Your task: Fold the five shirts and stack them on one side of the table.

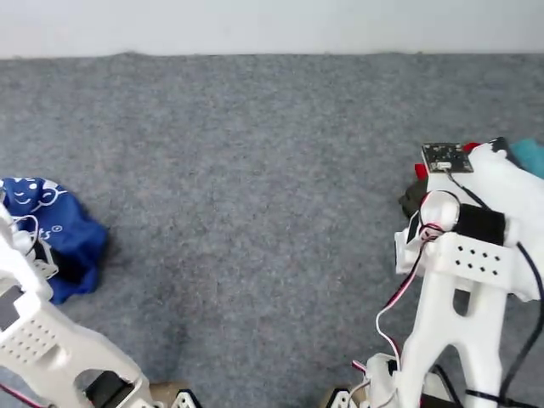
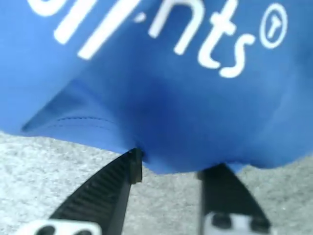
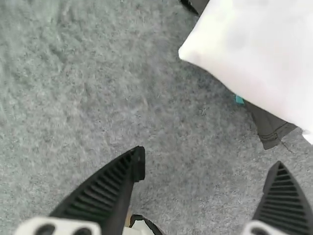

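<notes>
A crumpled blue shirt point(image 1: 53, 231) with white print lies at the table's left edge. My left arm point(image 1: 30, 327) stands over its near side. In the left wrist view the blue shirt point(image 2: 161, 83) hangs close above my left gripper point(image 2: 173, 164), which is open, its fingertips point(image 2: 128, 169) touching the shirt's lower hem. At the right edge, bits of a red shirt point(image 1: 420, 171), a black shirt point(image 1: 412, 201) and a teal shirt point(image 1: 529, 155) peek from under my right arm point(image 1: 467, 255). My right gripper point(image 3: 209, 159) is fully open over bare carpet, next to a white shirt point(image 3: 254, 54) lying on a dark shirt point(image 3: 269, 129).
Grey carpet point(image 1: 255, 187) covers the whole table, with broad free room in the middle between the two arms. A pale wall point(image 1: 272, 25) runs along the far edge. A small circuit board point(image 1: 445, 156) sits on top of the right arm.
</notes>
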{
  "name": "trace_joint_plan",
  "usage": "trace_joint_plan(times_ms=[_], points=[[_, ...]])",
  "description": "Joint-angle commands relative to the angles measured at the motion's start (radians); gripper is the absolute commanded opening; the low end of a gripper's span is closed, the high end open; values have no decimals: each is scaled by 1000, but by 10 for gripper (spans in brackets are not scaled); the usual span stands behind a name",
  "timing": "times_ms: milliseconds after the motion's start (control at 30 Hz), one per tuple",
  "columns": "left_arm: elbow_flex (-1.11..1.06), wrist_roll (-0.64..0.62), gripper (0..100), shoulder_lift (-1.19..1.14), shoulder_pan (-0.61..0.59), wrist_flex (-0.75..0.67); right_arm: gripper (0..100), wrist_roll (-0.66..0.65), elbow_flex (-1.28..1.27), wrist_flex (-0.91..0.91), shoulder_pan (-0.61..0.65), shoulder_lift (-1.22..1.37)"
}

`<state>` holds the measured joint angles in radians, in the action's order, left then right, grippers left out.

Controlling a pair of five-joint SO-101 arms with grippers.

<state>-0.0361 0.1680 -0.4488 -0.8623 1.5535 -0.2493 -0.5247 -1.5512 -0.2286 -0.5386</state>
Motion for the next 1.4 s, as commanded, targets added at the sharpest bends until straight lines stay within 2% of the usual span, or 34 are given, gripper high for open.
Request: trace_joint_plan(times_ms=[0, 33, 300, 500, 567, 633, 767, 900, 967, 1033, 1233, 1367], points=[[-1, 9, 49, 5, 5, 25, 376, -15, -2, -4, 8, 1], [-1, 9, 15, 5, 5, 37, 376, -15, -2, -4, 8, 1], [53, 11, 13, 34, 23, 170, 376, -15, -2, -4, 8, 1], [39, 9, 13, 279, 121, 201, 376, -12, -2, -4, 8, 1], [-8, 11, 13, 419, 212, 203, 376, -12, -2, -4, 8, 1], [-54, 15, 13, 559, 356, 203, 376, -12, -2, -2, 8, 1], [-104, 26, 13, 786, 744, 198, 376, -12, -2, -2, 8, 1], [-97, 160, 13, 945, 1119, 198, 376, -11, -9, -2, 7, -1], [-94, 196, 13, 1007, 1257, 198, 376, -11, -20, 5, 1, -1], [-99, 206, 13, 1036, 1330, 199, 376, -9, -21, 7, -1, -1], [-194, 207, 14, 1037, 1338, 189, 376, 28, -21, 8, -1, -1], [-274, 201, 15, 1039, 1336, 112, 376, 32, -21, 7, 1, -1]])
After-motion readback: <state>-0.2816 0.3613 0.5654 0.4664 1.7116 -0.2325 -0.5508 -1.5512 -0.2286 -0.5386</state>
